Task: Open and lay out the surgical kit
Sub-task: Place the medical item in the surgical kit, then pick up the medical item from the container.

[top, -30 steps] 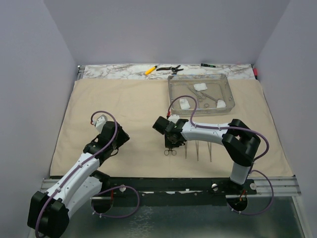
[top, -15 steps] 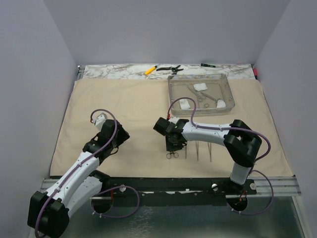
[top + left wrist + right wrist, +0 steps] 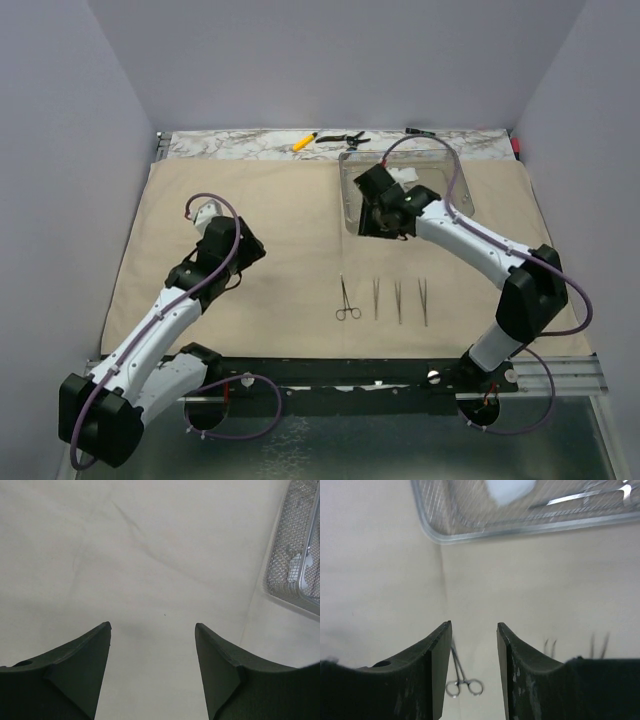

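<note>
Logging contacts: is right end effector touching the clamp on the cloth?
Apart. Top view: right end effector hangs by the tray; clamp lies on the cloth, bare cloth between them.

Plain enclosure, evenly lit.
The table (image 3: pixel 240 146), marbled white and grey, is enclosed on three sides by bare pale lilac walls (image 3: pixel 330 60); an aluminium rail (image 3: pixel 570 372) is fixed along its near edge.

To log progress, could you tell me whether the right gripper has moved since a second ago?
Yes. The right gripper has moved away from the clamp, farther from the arm bases, to the clear tray.
</note>
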Available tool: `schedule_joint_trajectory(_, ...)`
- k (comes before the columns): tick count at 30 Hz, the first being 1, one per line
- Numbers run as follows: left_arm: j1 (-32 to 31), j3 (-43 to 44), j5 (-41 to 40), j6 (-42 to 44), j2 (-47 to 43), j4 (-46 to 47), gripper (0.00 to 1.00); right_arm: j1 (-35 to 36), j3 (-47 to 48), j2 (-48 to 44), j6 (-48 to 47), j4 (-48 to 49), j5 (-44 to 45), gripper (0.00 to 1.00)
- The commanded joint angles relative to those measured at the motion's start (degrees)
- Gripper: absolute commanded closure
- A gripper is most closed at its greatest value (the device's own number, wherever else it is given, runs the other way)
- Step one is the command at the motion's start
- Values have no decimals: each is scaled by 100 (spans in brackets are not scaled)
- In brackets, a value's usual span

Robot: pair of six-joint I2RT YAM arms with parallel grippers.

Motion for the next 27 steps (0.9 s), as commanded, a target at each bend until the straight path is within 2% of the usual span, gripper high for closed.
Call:
schedule_joint_trajectory(1,34,491,-47,588,376,80,31,-944,466,-209,-1030,88,460,54)
schedule_joint_trajectory(6,43,872,-10,904,904,210,30,-2249,931,140,-1822,451,-161,53)
schedule_joint_trajectory(10,52,1041,-48,976,1422,363,31,-2775,1652,1012,-2724,329,-723,54)
schedule_joint_trajectory(19,166,1533,338,1070,2500,511,31,-2915,2821,2616,-5053,675,-1819,56)
schedule_joint_trajectory(27,333,1747,716,1261,2775,533,31,-2917,4153,3942,-5677,423,-1829,57)
